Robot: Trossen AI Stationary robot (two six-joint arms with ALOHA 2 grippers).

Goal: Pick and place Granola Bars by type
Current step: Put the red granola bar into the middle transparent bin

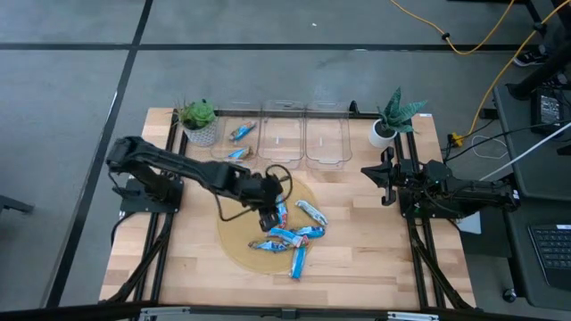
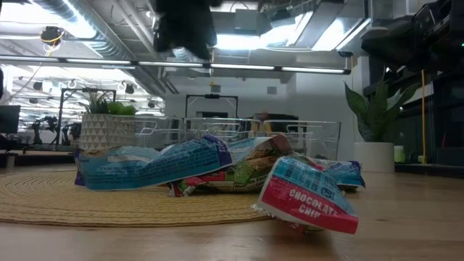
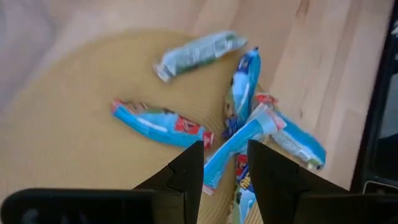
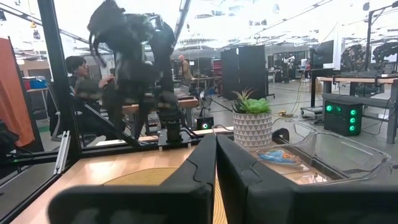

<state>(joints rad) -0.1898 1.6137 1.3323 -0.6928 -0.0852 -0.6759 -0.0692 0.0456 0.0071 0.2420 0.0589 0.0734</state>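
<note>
Shiny blue wrapped granola bars (image 1: pixel 294 236) fan outward at differing angles on the round woven mat (image 1: pixel 239 234); left gripper (image 1: pixel 267 218) jaws part-open, empty above; right gripper (image 1: pixel 386 174) jaws closed.

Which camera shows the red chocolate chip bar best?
The low view: the chocolate chip bar lies nearest, label readable. The high view shows only a small bar at the pile's edge; the wrist views don't show it clearly.
</note>
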